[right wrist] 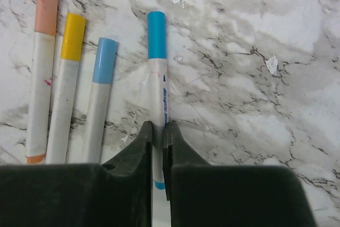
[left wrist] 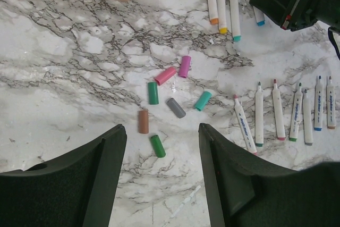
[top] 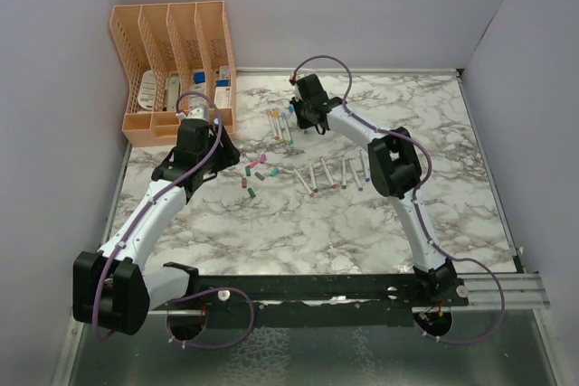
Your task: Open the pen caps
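Observation:
Several loose pen caps lie on the marble table: pink, purple, green, grey, teal, brown and a second green; from above they form a cluster. My left gripper is open and empty well above the table, to the left of them. My right gripper is shut on the white barrel of a pen whose blue cap is still on. Beside it lie capped pens with peach, yellow and light blue caps.
A row of uncapped pens lies right of the loose caps. A peach desk organizer stands at the back left. Grey walls close in the table at the back and both sides.

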